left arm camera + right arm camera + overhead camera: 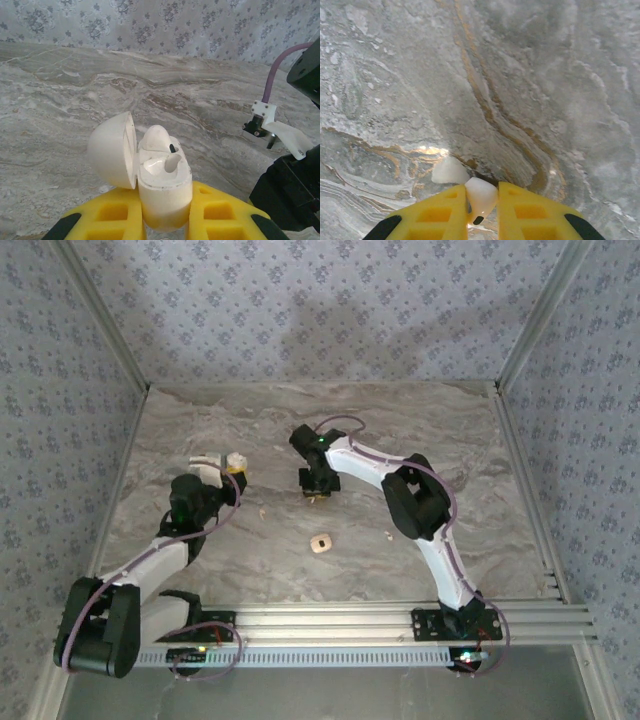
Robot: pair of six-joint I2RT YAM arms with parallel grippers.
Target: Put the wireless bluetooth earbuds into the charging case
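My left gripper (167, 202) is shut on the charging case (165, 185), a cream-white case held upright off the table at the left (234, 461). Its lid (112, 150) hangs open to the left. One earbud (156, 137) sits in the far slot; the near slot is empty. My right gripper (482, 187) is down at the marble near the table's middle (318, 490), with its yellow fingers (440, 212) closed on a second white earbud (481, 196). A pale white patch (449, 171) lies on the surface just beyond the left fingertip; I cannot tell what it is.
A tan squarish piece with a dark spot (320, 543) lies on the marble table (450, 440) in front of the right gripper. Small pale flecks (262, 511) (388, 535) lie to either side. Aluminium rails (400, 618) edge the near side, and patterned walls surround the table.
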